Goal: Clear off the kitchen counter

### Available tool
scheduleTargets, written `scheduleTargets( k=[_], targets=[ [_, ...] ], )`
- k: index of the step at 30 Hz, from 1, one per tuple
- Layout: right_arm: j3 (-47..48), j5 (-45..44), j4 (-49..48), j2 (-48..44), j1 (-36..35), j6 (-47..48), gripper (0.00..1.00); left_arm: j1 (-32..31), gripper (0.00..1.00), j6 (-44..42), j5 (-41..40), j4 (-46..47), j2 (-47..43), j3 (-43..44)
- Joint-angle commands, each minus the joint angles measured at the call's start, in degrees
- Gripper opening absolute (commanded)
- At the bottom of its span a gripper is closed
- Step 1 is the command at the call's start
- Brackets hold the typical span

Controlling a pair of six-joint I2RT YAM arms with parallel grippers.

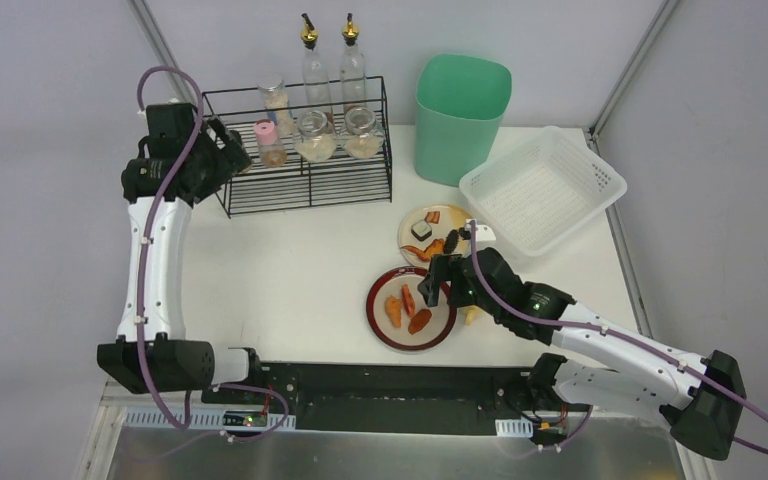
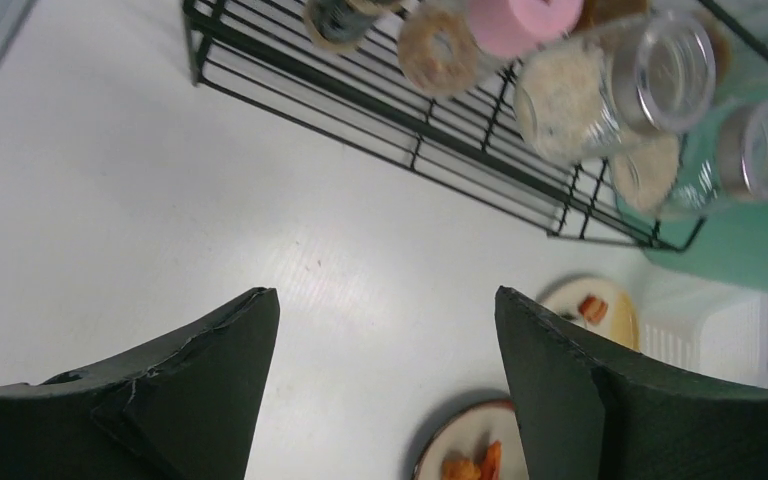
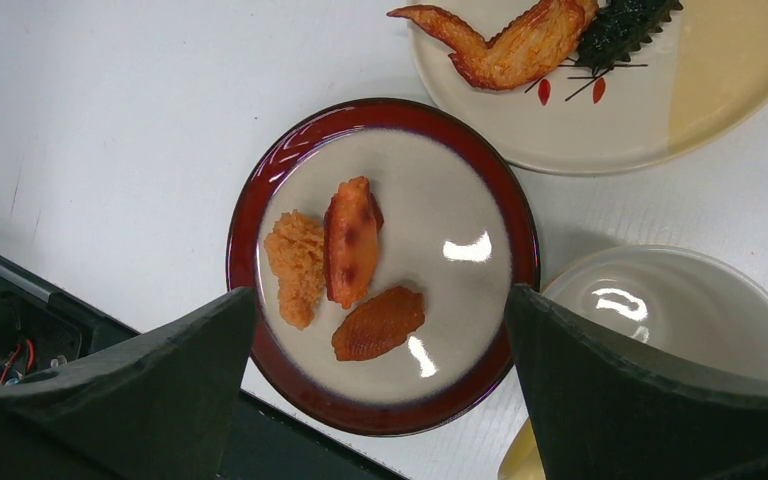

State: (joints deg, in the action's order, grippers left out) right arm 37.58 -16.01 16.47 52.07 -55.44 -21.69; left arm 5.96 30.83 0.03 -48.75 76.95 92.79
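Top view. Noted white table [image 1: 290, 260] filling the middle of the scene, carrying a black wire rack [image 1: 305, 185] of jars [image 1: 315, 135] at far left, plus a green bin [image 1: 462, 110] and a white mesh basket [image 1: 545, 190] at far right. Found left hand [image 1: 238, 155] raised at the rack's left end. Found right hand [image 1: 438, 282] over a red-rimmed plate [image 1: 370, 310] close to the table's near edge, with a cream plate [image 1: 407, 242] just beyond.

Left wrist view. Recorded fingers [image 2: 190, 390] spread wide, gripping nothing. Bare table below, rack beyond.

Right wrist view. Recorded fingers [image 3: 150, 390] fully apart and empty, straddling the red-rimmed plate with three orange food pieces [image 3: 350, 240] on it. Saw a chicken wing [image 3: 505, 40] on the cream plate and a white cup [image 3: 680, 310] just beside the red-rimmed plate.
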Motion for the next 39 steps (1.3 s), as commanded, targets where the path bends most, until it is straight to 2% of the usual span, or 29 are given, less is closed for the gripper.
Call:
scheduleTargets(
  k=[1,4,9,18,23,28,33,39],
  targets=[
    [1.8,-0.6,-0.9,-1.4,-0.5,1.2,0.99,-4.2,0.81,-3.6,5.5,0.9,-6.8,-4.2],
    [3.6,-2.0,1.0,-2.5,-0.6,1.7,0.99,-5.7,0.82,-4.3,8.9,0.9,-10.2,-7.5],
    [7.2,-5.6,6.3,-4.8,-0.6,2.4,0.99,-12.0,0.82,-5.3,11.2,0.9,-15.2,-13.4],
    [17.3,-15.7,19.7,-1.4,-0.2,1.4,0.99,-24.2,0.82,-3.8,12.4,4.9,-16.5,-23.9],
    [19.4,-9.9,25.4,-0.9,-0.1,-2.9,0.99,-32.2,0.82,-0.7,12.5,11.0,-14.4,-29.0],
    [17.4,-4.2,29.7,-3.8,-0.1,-7.9,0.99,-37.2,0.81,1.6,11.5,16.1,-10.6,-32.7],
    [14.5,-0.4,34.7,-6.3,-0.1,-13.0,0.99,-39.7,0.8,3.1,11.6,20.3,-7.3,-35.4],
    [10.6,4.2,37.5,-7.6,-0.1,-18.3,0.98,-39.9,0.8,4.4,11.5,24.3,-5.7,-39.1]
  ],
)
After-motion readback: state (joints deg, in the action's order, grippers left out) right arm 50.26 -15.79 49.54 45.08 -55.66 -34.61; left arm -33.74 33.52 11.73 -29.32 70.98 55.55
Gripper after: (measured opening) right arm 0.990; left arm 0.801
